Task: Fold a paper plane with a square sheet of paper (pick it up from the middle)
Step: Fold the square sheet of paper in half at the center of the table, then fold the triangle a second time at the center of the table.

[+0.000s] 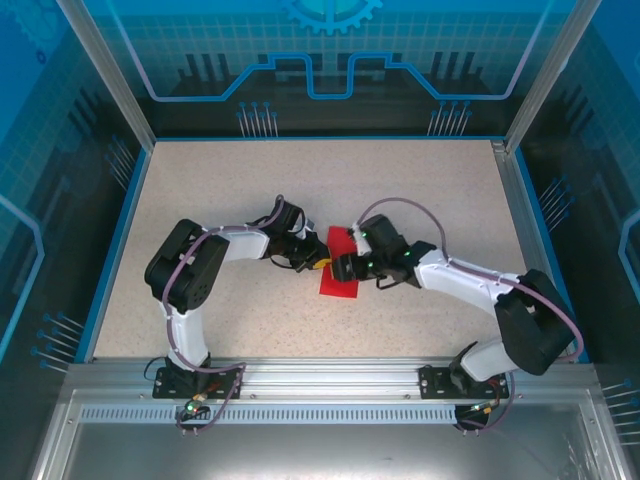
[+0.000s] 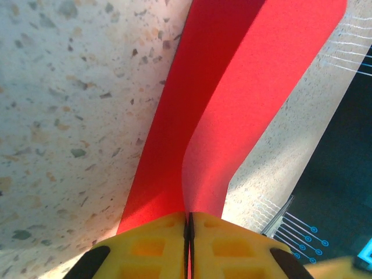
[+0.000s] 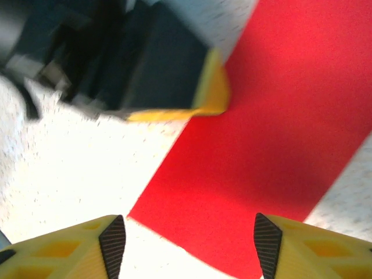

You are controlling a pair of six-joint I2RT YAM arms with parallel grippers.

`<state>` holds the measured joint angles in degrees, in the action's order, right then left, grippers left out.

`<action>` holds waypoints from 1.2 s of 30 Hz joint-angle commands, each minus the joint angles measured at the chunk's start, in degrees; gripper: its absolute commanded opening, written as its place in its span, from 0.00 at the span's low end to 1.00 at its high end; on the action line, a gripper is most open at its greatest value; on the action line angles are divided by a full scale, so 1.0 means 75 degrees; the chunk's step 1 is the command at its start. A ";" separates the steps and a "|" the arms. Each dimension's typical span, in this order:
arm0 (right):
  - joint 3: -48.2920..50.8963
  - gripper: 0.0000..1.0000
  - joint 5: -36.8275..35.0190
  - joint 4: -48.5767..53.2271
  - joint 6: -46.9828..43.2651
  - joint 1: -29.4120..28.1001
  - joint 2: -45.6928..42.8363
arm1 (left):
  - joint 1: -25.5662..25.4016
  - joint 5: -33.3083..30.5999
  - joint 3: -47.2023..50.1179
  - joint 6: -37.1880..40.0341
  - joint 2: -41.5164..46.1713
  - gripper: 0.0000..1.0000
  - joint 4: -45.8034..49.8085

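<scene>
Left jaws clamp the red paper [image 2: 244,104] at its edge; right jaws gape above, open table [image 1: 200,180] around.

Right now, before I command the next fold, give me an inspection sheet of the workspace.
Surface: table, speckled beige, blue border.
Job's things: red paper near the table's middle, between the two grippers; its pinched part curves up, the rest lies flat.
Clutter: nothing seen.
Grippers: left gripper shut on the red paper; right gripper open, fingers apart over the paper, not gripping it.
Cables: cables run along both arms, one looping above the right wrist; none on the paper.
Surroundings: blue patterned walls; metal rail at the near edge.
</scene>
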<state>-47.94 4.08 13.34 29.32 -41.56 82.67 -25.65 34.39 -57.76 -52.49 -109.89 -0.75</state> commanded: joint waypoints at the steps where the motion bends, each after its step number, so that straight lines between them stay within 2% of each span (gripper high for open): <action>1: -0.0220 0.67 -0.1924 0.0727 -0.0743 -0.0896 -0.0144 | 0.0051 0.0264 -0.0256 0.0040 0.0067 0.12 0.0133; 5: -0.0694 0.68 -0.3119 0.1029 -0.1026 -0.1764 0.0213 | 0.0039 0.0266 -0.0249 0.0039 0.0097 0.11 0.0147; 14: -0.1877 0.62 -0.4306 0.1695 -0.1110 -0.2483 0.1748 | 0.0038 0.0313 -0.0312 0.0037 0.0084 0.11 0.0182; 19: -0.2009 0.56 -0.4497 0.1794 -0.0947 -0.2550 0.2092 | 0.0045 0.0313 -0.0308 0.0043 0.0085 0.12 0.0197; 26: -0.1993 0.38 -0.4607 0.1854 -0.0806 -0.2580 0.2130 | 0.0036 0.0325 -0.0279 0.0053 0.0079 0.12 0.0201; 36: -0.1799 0.19 -0.4552 0.1737 -0.0749 -0.2569 0.1820 | 0.0040 0.0289 -0.0279 0.0085 0.0155 0.12 0.0267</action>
<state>-61.49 -29.43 26.09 22.94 -60.07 97.97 -25.65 34.98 -58.78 -52.42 -109.89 -0.34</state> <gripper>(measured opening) 0.204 0.116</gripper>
